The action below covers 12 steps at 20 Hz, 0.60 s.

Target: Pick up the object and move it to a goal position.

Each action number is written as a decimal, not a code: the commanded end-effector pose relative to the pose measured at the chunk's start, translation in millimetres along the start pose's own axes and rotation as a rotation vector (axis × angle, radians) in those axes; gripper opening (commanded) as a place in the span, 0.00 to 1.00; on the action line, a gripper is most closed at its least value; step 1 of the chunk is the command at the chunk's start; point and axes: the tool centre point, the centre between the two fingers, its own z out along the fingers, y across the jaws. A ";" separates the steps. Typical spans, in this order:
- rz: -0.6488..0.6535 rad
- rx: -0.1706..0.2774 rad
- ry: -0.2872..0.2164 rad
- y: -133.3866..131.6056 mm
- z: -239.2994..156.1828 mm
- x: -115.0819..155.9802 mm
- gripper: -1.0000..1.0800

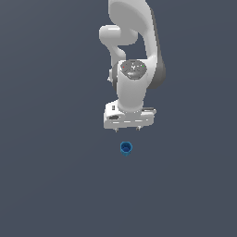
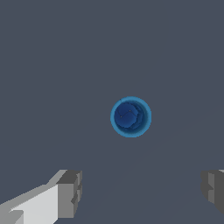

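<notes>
Blue cup [image 1: 126,148] on plain grey counter [image 1: 51,185], hand [image 1: 127,130] poised above and apart from it.

We note the cup is small, round, bright blue at the rim with a darker blue hollow; in the wrist view [image 2: 131,117] its mouth faces the camera, so it stands upright with its axis vertical and no evident long side. It is much narrower than the white hand. We see the hand's fingers [image 2: 70,194] spread wide, gripping nothing, the cup clear of both. Open counter surrounds the cup on every side; no counter edge appears in either view.
</notes>
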 end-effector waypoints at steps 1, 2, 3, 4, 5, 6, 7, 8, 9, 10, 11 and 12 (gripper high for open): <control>0.014 0.000 -0.001 0.5 5.0 3.2 0.96; 0.023 0.000 0.000 0.8 7.8 5.1 0.96; 0.032 0.000 0.000 1.2 10.9 7.2 0.96; 0.042 -0.001 0.000 1.6 14.4 9.5 0.96; 0.054 -0.001 0.000 2.0 18.4 12.1 0.96; 0.066 -0.001 0.000 2.5 22.7 14.8 0.96; 0.080 -0.002 0.000 3.0 27.5 17.8 0.96; 0.095 -0.002 0.000 3.6 32.8 20.9 0.96; 0.109 -0.003 0.000 4.1 37.9 23.8 0.96; 0.122 -0.003 0.001 4.6 42.7 26.4 0.96; 0.134 -0.004 0.001 5.1 47.1 28.8 0.96; 0.145 -0.004 0.001 5.5 51.1 30.8 0.96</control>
